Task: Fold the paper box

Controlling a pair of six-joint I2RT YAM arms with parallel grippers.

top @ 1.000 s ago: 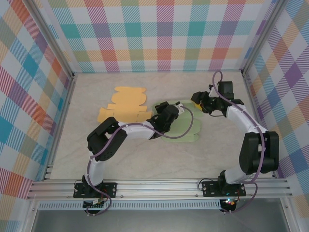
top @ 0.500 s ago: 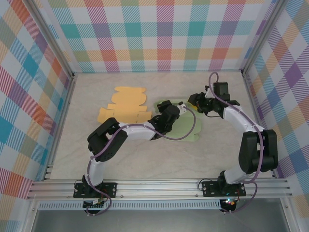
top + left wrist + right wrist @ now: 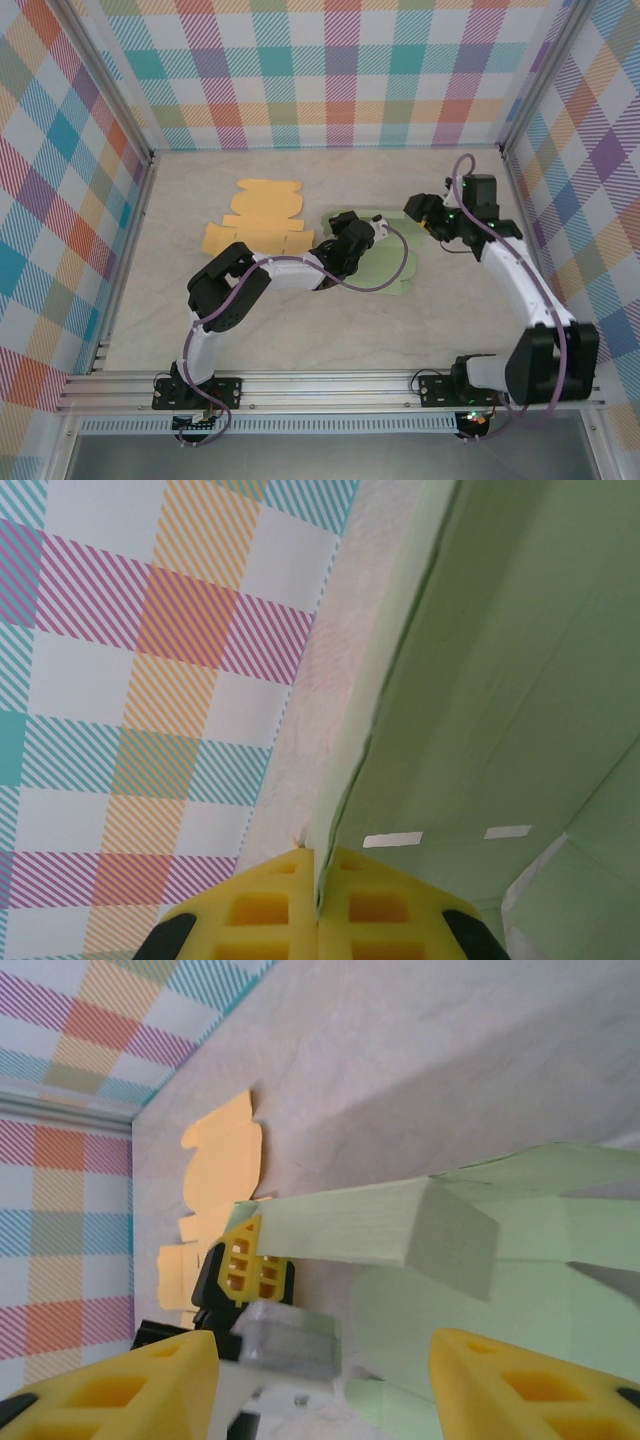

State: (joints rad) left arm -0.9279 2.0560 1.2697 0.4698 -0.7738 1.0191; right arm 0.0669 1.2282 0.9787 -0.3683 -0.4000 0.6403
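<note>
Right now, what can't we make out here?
- Top view: left arm covers the green box's left side; folds there hidden.
- Left wrist: left gripper pinches a box wall; too close, rest cut off.
- Right wrist: box flap hides part of the orange blank.

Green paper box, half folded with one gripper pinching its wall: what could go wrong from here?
The left gripper pinches only the thin edge of the green paper box; a pull could slip it free or tear it. The right gripper stands open, apart from the box, so the raised wall in front of it may flop back.
</note>
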